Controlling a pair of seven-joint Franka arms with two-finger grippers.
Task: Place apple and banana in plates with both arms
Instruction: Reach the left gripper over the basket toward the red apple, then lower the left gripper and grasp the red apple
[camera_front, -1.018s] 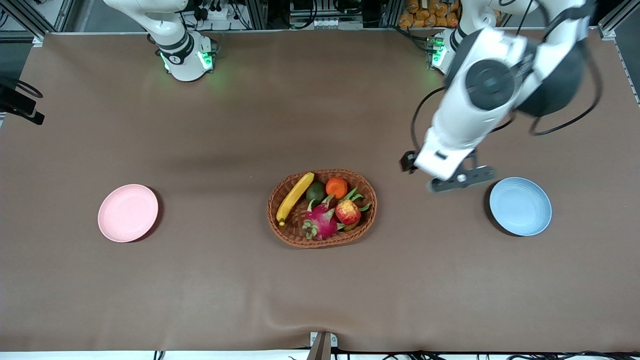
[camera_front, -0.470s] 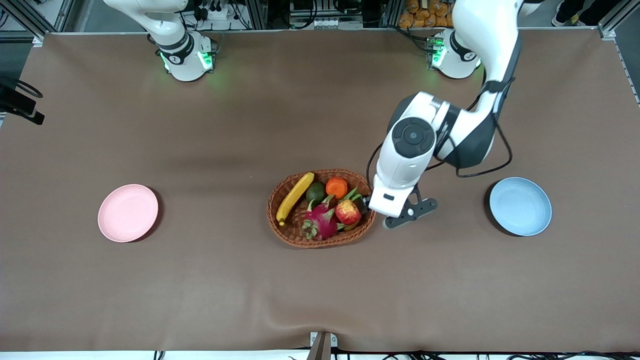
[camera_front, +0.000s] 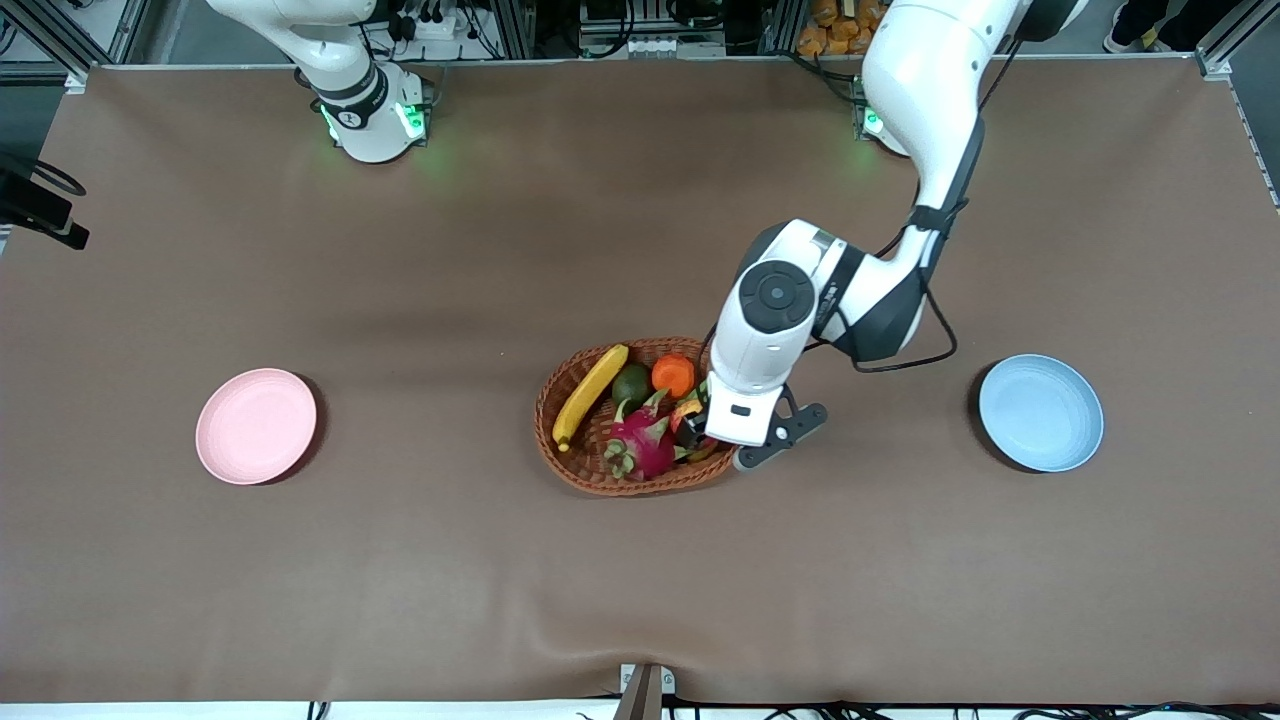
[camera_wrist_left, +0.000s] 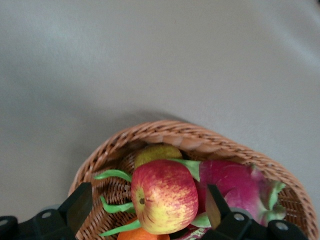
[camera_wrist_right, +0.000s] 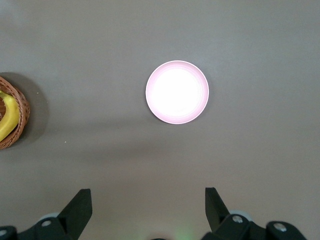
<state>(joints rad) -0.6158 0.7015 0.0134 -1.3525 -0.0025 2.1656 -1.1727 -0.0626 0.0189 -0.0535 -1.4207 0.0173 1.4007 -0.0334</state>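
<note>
The red-and-yellow apple (camera_wrist_left: 165, 195) lies in the wicker basket (camera_front: 640, 487) at the table's middle; in the front view the left wrist hides most of it. My left gripper (camera_front: 697, 425) is open over the basket, and in the left wrist view (camera_wrist_left: 146, 202) its fingers stand one on each side of the apple without touching it. The banana (camera_front: 590, 395) lies in the basket toward the right arm's end. The pink plate (camera_front: 256, 426) and the blue plate (camera_front: 1040, 412) hold nothing. My right gripper (camera_wrist_right: 147, 207) is open and empty, high over the table, with the pink plate (camera_wrist_right: 177, 92) below it.
The basket also holds a pink dragon fruit (camera_front: 640, 445), an orange (camera_front: 673, 375) and a dark green fruit (camera_front: 630, 385). The right wrist view shows the basket's edge with the banana (camera_wrist_right: 7, 117). Brown cloth covers the table.
My left arm has swung from beside the blue plate to over the basket and come down toward the apple. The right arm has not moved.
</note>
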